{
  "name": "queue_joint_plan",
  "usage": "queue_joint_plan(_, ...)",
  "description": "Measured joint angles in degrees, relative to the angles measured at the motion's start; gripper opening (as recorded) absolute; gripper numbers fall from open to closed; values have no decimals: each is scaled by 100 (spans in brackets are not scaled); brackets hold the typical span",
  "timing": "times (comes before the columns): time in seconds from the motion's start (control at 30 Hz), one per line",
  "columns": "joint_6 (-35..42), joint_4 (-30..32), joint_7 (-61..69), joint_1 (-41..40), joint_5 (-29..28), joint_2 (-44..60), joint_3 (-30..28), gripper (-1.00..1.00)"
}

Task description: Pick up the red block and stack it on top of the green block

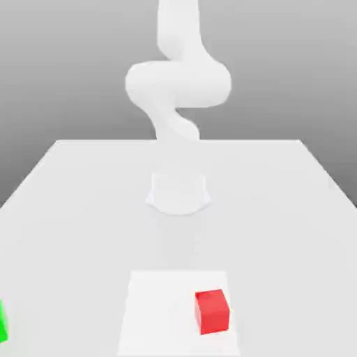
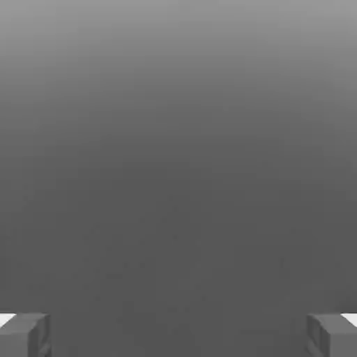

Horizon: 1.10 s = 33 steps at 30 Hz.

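Note:
The red block [image 1: 212,311] rests on a lighter square patch [image 1: 160,307] of the white table, near the front and a little toward the exterior view's right. At the exterior view's far left edge, a sliver of the green block [image 1: 3,322] shows, low on the table. In the hand view my gripper [image 2: 178,335] is open: its two grey fingertips [image 2: 24,335] stand far apart with nothing between them, against a plain grey backdrop. The white arm [image 1: 178,84] rises from its base [image 1: 178,192] at the table's middle.
The white table [image 1: 279,209] stretches wide around the arm's base, its back edge at mid-height of the exterior view. A grey backdrop lies behind it.

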<state>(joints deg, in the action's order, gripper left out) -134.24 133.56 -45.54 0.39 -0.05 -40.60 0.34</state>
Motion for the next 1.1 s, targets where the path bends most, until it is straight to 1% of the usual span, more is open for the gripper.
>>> queue_joint_plan(0.73,-2178,1547,223,374,-95,4606,284,0)
queue_joint_plan(0.9,-2993,1476,140,447,-222,5644,196,0)
queue_joint_plan(0.93,-3148,1450,132,471,-234,5826,168,-100)
queue_joint_plan(1.1,-3148,1450,124,468,-242,5826,170,-100)
